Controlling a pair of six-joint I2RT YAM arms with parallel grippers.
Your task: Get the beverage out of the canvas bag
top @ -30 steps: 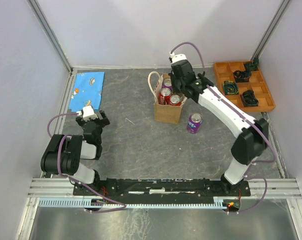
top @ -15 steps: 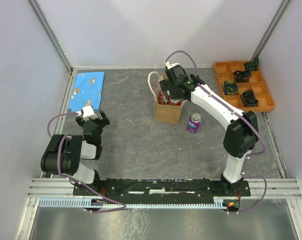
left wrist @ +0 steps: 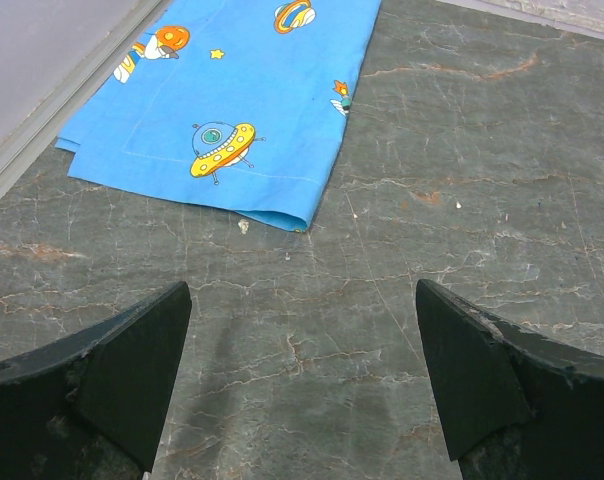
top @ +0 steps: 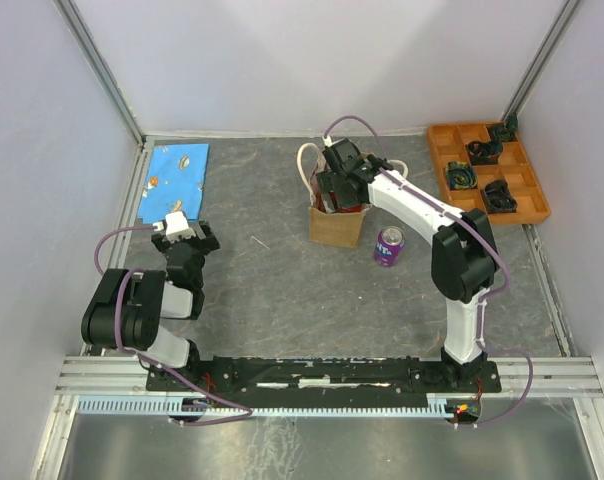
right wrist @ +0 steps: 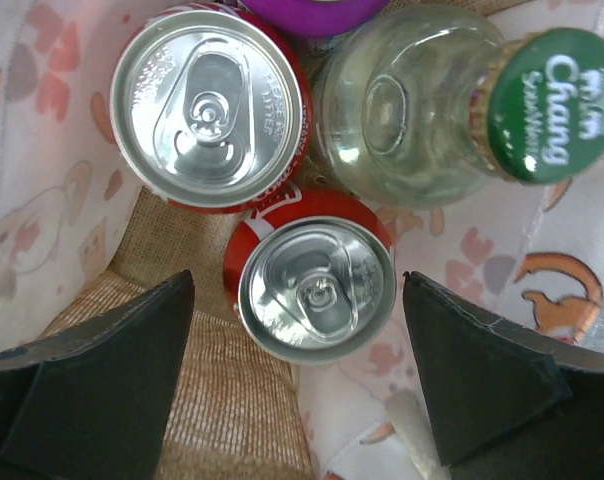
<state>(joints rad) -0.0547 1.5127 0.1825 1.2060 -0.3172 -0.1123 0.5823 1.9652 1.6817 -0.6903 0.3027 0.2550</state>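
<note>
the right fingers [right wrist: 92, 390] stood wide apart, holding nothing, poised over the open mouth of the canvas bag [top: 334, 228], with a red can [right wrist: 317, 290] straight below the gap between them. a second red can [right wrist: 212, 105] and a clear glass bottle [right wrist: 412, 100] with a green cap were packed beside it inside the bag. the bag stood upright at the far middle of the tabletop [top: 262, 290] with a purple can [top: 388, 246] just beside it, and the left fingers [left wrist: 92, 380] were spread wide and empty near a blue cloth [left wrist: 232, 100].
</note>
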